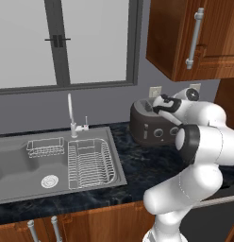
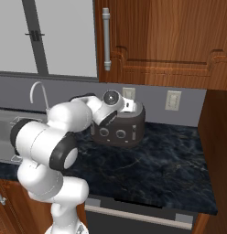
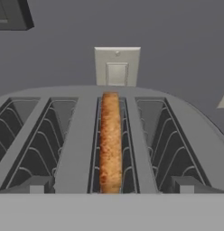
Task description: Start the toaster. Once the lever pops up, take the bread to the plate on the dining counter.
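Note:
The dark toaster stands on the worktop against the wall. In the hand view I look down on its slots. A tan-brown slice of bread stands on edge in the third slot from the left. My gripper hangs just above the toaster's top and is open. Its fingertips sit wide apart on either side of the bread's slot, holding nothing. My hand leans over the toaster's top. The plate and the dining counter are out of view.
A steel sink with a wire dish rack and a faucet lies left of the toaster. Wooden wall cabinets hang overhead. Wall outlets sit behind. Dark marble worktop stretches to the right.

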